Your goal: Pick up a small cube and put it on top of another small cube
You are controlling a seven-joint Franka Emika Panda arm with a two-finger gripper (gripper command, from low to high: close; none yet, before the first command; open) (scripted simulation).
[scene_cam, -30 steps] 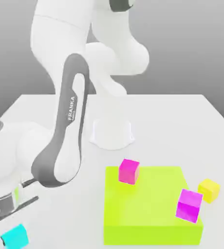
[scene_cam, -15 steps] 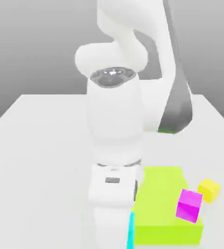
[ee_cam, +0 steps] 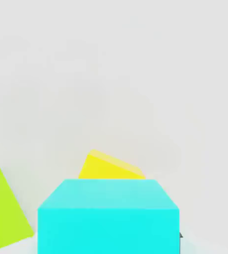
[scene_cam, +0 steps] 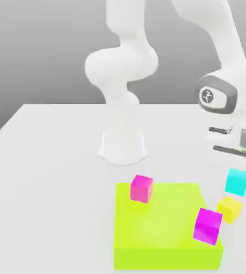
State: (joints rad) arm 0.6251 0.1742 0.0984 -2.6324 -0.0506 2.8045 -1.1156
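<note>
Now, carry stage: the cyan cube (scene_cam: 237, 181) hangs at the right of the exterior view, above and apart from the yellow cube (scene_cam: 230, 208).
Gripper: the gripper (scene_cam: 238, 172) is closed tight on the cyan cube, holding it off the table (scene_cam: 55, 160).
Hand view: the cyan cube (ee_cam: 108, 216) fills the foreground, the yellow cube (ee_cam: 108, 167) peeks out past its far edge.
Neighbours: the lime-green block (scene_cam: 165, 225) lies just beside the yellow cube, a magenta cube (scene_cam: 208, 225) sitting on its near corner.
Risk: the two cubes look offset; released here, the cyan cube would likely catch an edge and tumble off.
Change: a second ago the cyan cube sat at the lower left of the frame; the arm has swung it across to the right.
</note>
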